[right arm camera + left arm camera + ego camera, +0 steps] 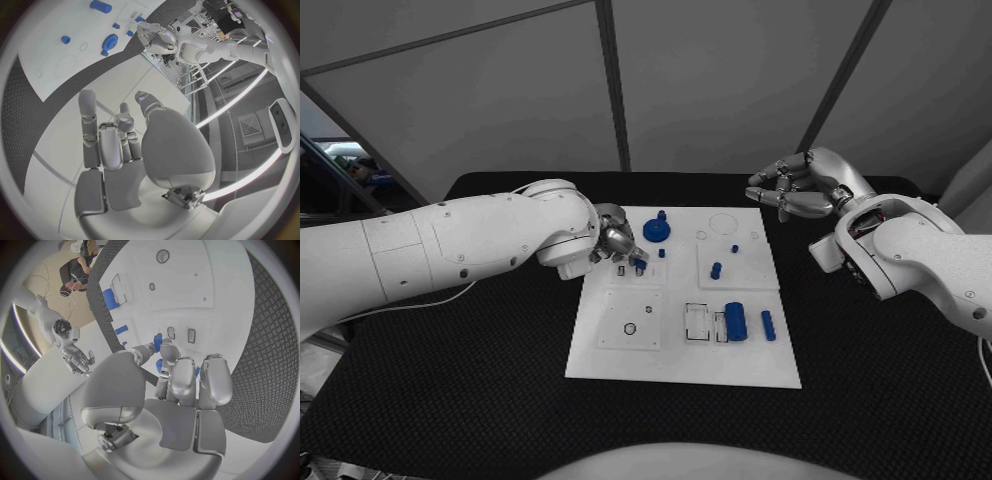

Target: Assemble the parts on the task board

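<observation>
My left silver many-fingered hand [178, 390] over white plate task board [212, 300], fingers curled down, fingertips [169, 352] at small blue part [158, 341]. Two dark rectangular slots [181, 334] just beyond. Black table [269, 365] alongside board edge.

Sits in the middle of the table [473, 400]: the task board [682, 365]. On its far part, a round part [656, 231], with a small part [715, 270] to the right and nearer. On its near right part, two long parts [736, 321] side by side. Over the board's far left: left hand [617, 245]. Past the far right corner, off the board: right hand [790, 190].
</observation>
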Robot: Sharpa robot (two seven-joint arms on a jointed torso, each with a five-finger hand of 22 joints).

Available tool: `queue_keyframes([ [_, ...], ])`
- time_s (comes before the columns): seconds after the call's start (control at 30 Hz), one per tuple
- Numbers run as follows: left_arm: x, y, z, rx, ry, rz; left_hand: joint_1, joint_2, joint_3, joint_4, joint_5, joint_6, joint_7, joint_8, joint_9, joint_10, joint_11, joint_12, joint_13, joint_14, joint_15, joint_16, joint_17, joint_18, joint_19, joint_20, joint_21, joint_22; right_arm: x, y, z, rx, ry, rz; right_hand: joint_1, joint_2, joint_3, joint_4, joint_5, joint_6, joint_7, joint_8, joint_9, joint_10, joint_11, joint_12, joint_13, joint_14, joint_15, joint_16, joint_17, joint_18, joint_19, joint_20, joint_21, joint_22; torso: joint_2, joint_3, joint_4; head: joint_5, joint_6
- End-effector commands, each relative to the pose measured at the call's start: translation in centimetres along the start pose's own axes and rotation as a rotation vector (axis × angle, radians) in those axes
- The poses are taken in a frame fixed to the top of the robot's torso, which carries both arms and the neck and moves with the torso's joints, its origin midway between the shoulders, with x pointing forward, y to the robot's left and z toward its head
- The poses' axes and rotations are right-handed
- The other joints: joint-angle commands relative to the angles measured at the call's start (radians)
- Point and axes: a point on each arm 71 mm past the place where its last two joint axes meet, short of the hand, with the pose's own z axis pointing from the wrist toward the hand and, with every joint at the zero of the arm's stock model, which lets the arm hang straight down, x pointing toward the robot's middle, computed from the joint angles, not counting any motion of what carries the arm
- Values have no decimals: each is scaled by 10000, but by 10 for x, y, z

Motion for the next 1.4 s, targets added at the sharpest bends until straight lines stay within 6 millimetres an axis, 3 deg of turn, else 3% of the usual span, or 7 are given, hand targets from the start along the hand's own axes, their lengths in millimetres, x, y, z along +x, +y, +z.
queue_keyframes([
  [0.03, -1, -2, -1, 87, -826, 361, -150, -1, 1708, -1634, 88, 37, -62, 45, 40, 343, -252, 88, 63, 76, -96, 43, 0, 55, 70, 15, 44, 30, 0, 1, 1, -71, 74, -25, 74, -37, -10, 69, 71, -101, 12, 52, 19, -43, -32, -54, -17, 170, -49, -20, -4, 158, -61, -35, -53, -9, 6, -5, -8, 17, -6],
  [0.93, 14, 2, 4, -142, -649, 1285, -236, -40, 1822, -1699, 195, 51, -77, 85, 102, 343, -269, -55, -141, 74, -115, 43, -5, 54, 88, -2, 51, 49, 2, 2, 1, -163, 174, -10, -14, -83, -53, 154, 122, -131, 10, 110, 33, -57, -28, -57, -46, 162, -43, -47, -31, 163, -69, -30, -103, -59, 6, -8, -26, 56, -46],
  [1.13, 14, 3, 3, -178, -619, 1487, -410, -118, 2016, -1805, 582, 63, -94, 175, 238, 336, -290, -238, -407, 73, -135, 48, -6, 49, 114, -27, 61, 86, 2, 2, 1, -164, 176, -10, -15, -84, -53, 155, 123, -131, 10, 111, 34, -58, -28, -57, -48, 162, -43, -47, -31, 163, -69, -30, -104, -61, 16, -10, -29, 70, -49],
  [1.4, 14, 4, 2, -199, -576, 1564, -456, -142, 2069, -1843, 672, 66, -101, 205, 283, 318, -297, -357, -563, 72, -141, 48, -9, 49, 117, -33, 60, 93, 2, 2, 1, -163, 188, -9, -24, -86, -56, 167, 133, -135, 8, 122, 36, -68, -29, -65, -61, 162, -43, -48, -29, 166, -76, -29, -118, -79, 11, -9, -27, 72, -70],
])
